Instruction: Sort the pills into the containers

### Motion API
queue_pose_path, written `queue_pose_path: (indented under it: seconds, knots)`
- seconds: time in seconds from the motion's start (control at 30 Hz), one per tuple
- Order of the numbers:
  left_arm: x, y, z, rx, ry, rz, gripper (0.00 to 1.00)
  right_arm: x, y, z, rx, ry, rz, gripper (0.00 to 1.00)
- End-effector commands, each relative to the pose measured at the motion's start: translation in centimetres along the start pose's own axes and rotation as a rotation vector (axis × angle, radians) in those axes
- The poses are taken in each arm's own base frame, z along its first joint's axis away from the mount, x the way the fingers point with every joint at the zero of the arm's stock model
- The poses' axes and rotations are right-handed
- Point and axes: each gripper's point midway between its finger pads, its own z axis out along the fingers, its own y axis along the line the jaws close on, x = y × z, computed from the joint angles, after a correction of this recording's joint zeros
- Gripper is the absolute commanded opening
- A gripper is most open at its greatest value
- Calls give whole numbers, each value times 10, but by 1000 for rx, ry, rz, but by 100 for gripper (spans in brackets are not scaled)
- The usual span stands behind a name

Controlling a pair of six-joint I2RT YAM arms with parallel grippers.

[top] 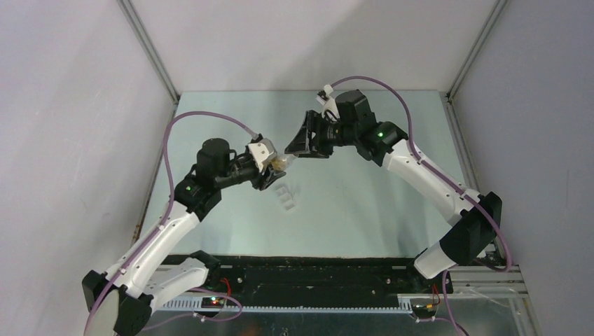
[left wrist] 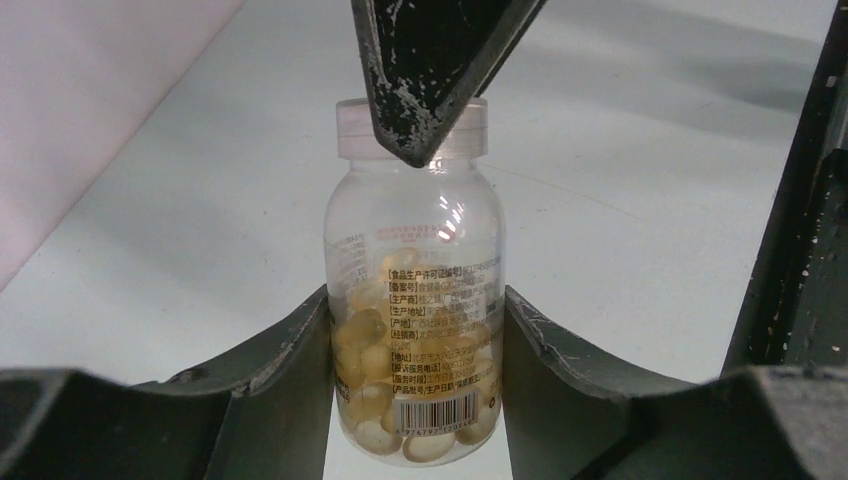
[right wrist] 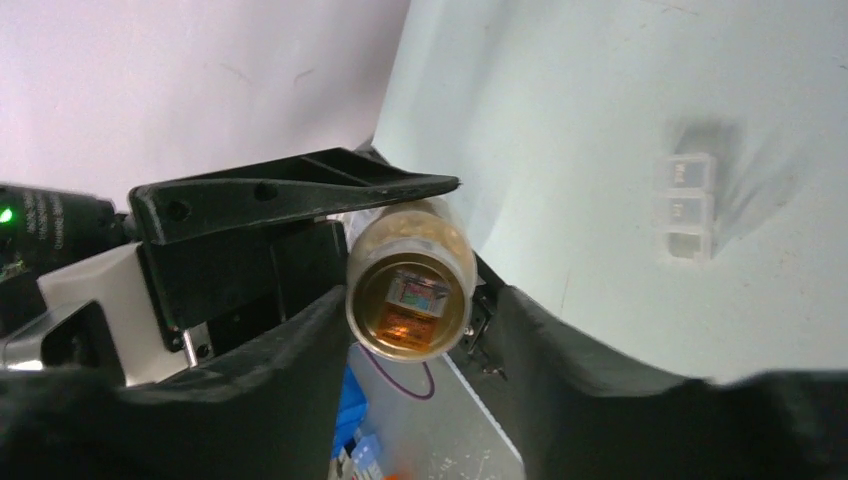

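My left gripper [left wrist: 415,300] is shut on the lower body of a small clear bottle [left wrist: 415,250], which it holds in the air. Pale yellowish pills [left wrist: 365,330] fill the bottle's bottom. The bottle [top: 280,163] points toward my right gripper [top: 294,150]. In the right wrist view the bottle's capped end [right wrist: 410,290] sits between the right gripper's [right wrist: 425,300] open jaws. The left jaw is at the cap and a small gap shows on the right. One right finger [left wrist: 430,70] overlaps the cap. The white pill-box containers [top: 287,196] lie on the table below, also visible as containers [right wrist: 690,205].
Grey enclosure walls and metal corner posts [top: 150,52] surround the pale table [top: 364,203]. Purple cables [top: 210,115] loop over both arms. The black base rail [top: 315,276] runs along the near edge. Blue items [right wrist: 355,420] show below the table edge.
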Motion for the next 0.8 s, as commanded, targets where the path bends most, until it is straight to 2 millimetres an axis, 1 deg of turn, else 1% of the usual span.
queue_pose_path:
  seconds: [0.0,0.03,0.07,0.1,0.13,0.17,0.2,0.23,0.27,0.3,0.33,0.37,0.4,0.47,0.5,0.57,0.6,0.7,0.77]
  knots:
    - [-23,-3,0,29,-85,62,0,-5,24,-7,-127,27,-82,53]
    - [-24,-5,0,42,-88,59,0,-4,24,-8,-136,33,-105,51]
    - [-25,-6,0,48,-88,54,0,-2,26,-11,-166,44,-165,46]
    - [-25,-9,1,69,-85,47,0,0,24,-13,-176,53,-192,44]
    - [-27,-10,1,82,-86,42,0,2,25,-18,-216,68,-262,43]
    - [-27,-16,1,115,-84,33,0,6,22,-21,-236,78,-292,43]
    - [-31,-18,0,132,-88,31,0,-6,14,-31,-277,54,-361,43]
    - [-29,-28,-1,188,-76,11,0,2,20,-34,-325,65,-412,44]
    - [-31,-33,-4,223,-61,-5,0,8,20,-38,-376,86,-475,45]
    - [-35,-42,-6,276,-69,-13,0,6,22,-44,-394,72,-513,47]
    - [-38,-46,-8,307,-60,-29,0,8,24,-49,-434,81,-566,47]
    - [-42,-54,-11,355,-74,-31,0,5,24,-53,-440,65,-595,48]
    - [-44,-58,-12,378,-73,-35,0,4,24,-55,-448,57,-632,50]
    - [-49,-63,-15,416,-89,-31,0,-3,22,-58,-428,27,-667,63]
    - [-50,-63,-15,415,-92,-24,0,-7,20,-59,-402,8,-667,79]
    - [-48,-56,-10,385,-88,-15,0,-17,16,-57,-337,-37,-644,96]
    - [-47,-50,-8,353,-80,-9,0,-25,16,-56,-295,-64,-600,98]
    - [-41,-38,-1,296,-56,-1,0,-33,21,-52,-264,-89,-471,99]
    - [-39,-28,3,244,-48,9,0,-38,19,-44,-190,-118,-306,99]
